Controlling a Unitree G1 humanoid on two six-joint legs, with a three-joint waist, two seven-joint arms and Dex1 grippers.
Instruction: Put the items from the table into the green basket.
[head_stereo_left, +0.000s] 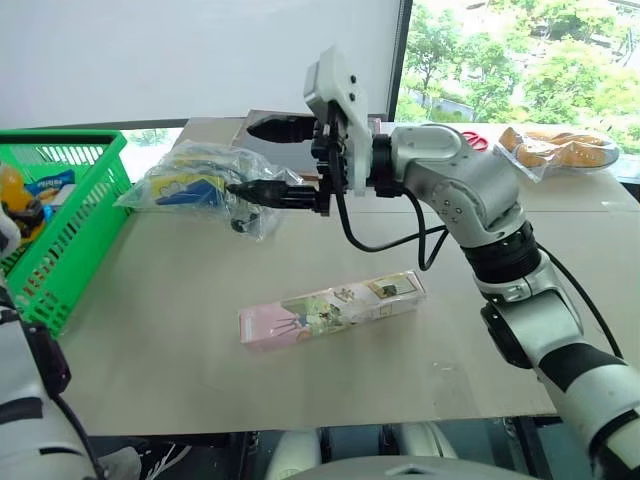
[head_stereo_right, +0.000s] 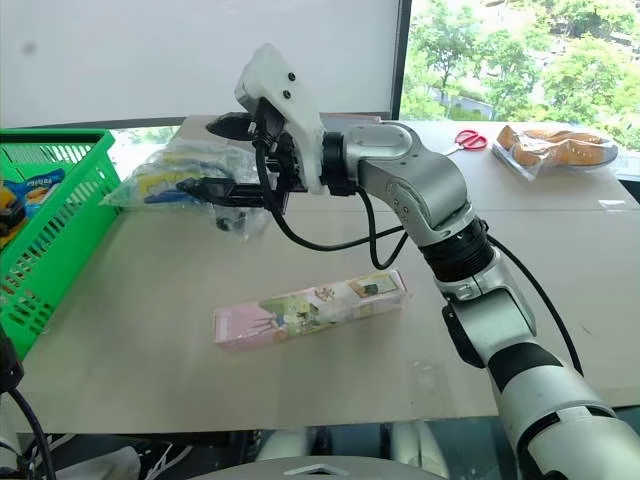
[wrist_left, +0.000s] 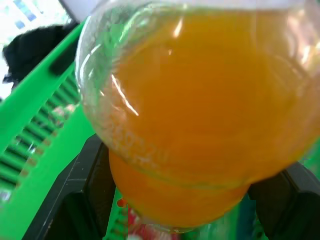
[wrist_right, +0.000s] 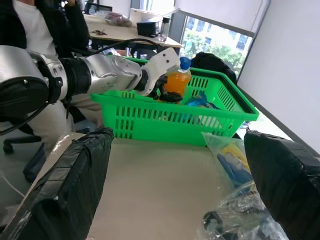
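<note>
Right pincer (head_stereo_left: 262, 157) level, agape above clear bag (head_stereo_left: 195, 185).

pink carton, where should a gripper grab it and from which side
Probably from above, across the middle of the carton, fingers closing on its long side edges. It lies flat on the table, long and narrow, with open tabletop all around, so the short width likely fits between the fingers.

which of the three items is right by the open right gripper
The crinkly bag, at the right gripper's open fingers beside the basket. The pink carton lies nearer mid-table; the orange bottle is in the left gripper.
</note>
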